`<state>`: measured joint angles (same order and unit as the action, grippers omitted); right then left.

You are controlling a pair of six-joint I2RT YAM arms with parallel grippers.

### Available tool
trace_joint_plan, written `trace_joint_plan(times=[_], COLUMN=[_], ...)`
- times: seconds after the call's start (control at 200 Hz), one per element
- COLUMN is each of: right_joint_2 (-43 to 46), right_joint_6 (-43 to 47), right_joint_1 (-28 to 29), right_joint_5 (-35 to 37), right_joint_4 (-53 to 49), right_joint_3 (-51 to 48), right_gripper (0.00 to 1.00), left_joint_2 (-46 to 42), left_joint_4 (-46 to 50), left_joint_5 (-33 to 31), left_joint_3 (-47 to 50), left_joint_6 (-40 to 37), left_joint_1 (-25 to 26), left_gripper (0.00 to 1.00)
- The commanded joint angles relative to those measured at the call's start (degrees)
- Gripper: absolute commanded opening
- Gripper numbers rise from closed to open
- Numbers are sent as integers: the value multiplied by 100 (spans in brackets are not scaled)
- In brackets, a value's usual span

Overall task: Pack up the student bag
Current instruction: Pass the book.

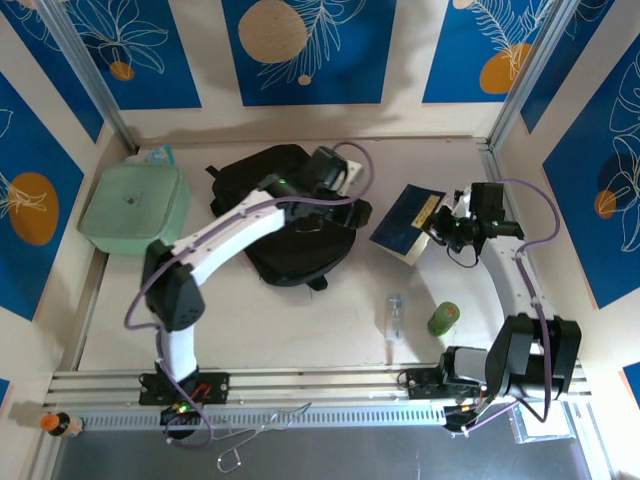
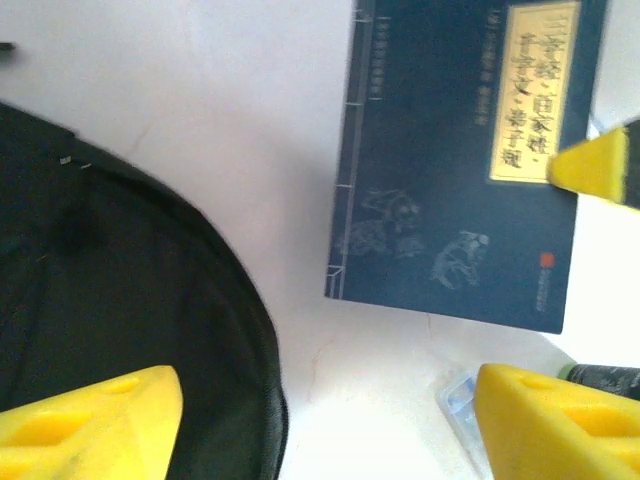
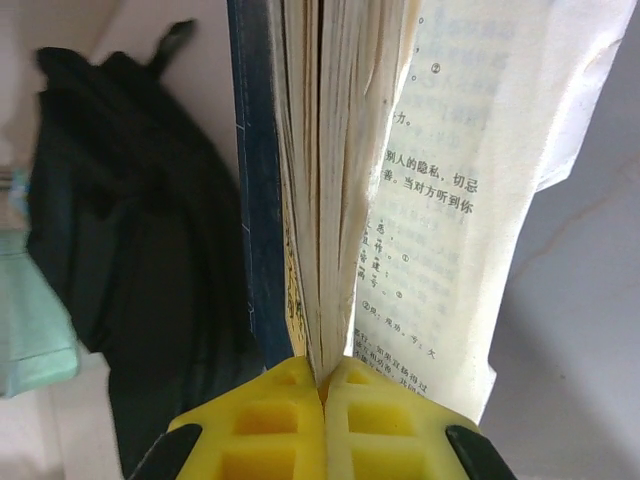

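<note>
The student bag [image 1: 290,225], a black soft backpack, lies flat in the middle of the table. My left arm reaches over it. The left gripper [image 2: 325,425] is open at the bag's right edge [image 2: 130,300], with bare table between its yellow fingers. My right gripper [image 3: 325,385] is shut on the page edge of a dark blue book [image 3: 325,170], and one loose page fans out to the right. The book [image 1: 408,222] is tilted just right of the bag, with the right gripper [image 1: 440,228] at its right side. The book's cover [image 2: 450,170] has a cream title label.
A pale green lidded container [image 1: 135,205] sits at the back left, beside the bag. A small clear plastic item [image 1: 396,312] and a green object [image 1: 443,317] lie on the near right of the table. Walls close in the back and both sides.
</note>
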<state>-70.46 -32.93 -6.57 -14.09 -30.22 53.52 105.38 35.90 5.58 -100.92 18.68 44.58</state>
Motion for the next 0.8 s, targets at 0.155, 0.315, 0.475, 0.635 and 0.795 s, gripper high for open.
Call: trace_joint_plan(times=[0.155, 0.315, 0.475, 0.635, 0.795], right_joint_2=[285, -100, -581, -981, -1187], right_joint_6=[124, 50, 49, 72, 80], right_joint_1=[310, 828, 1376, 1698, 1825], right_joint_5=[-1476, -2110, -2389, -2484, -2644], right_joint_4=[653, 1114, 1334, 1281, 1308], right_joint_3=[271, 340, 533, 805, 936], right_gripper=[0, 0, 0, 0, 0], left_joint_2=[-1030, -1305, -1334, -1269, -1112], left_joint_4=[-1658, -3411, -5125, -5173, -5096], left_joint_5=[1373, 2795, 3567, 3616, 3690], left_joint_3=[2026, 3264, 4151, 4257, 4131], left_joint_6=[1181, 2222, 3182, 3190, 3169], left_joint_1=[-1055, -1705, -2076, -2137, -2133], left_gripper=[90, 93, 93, 91, 84])
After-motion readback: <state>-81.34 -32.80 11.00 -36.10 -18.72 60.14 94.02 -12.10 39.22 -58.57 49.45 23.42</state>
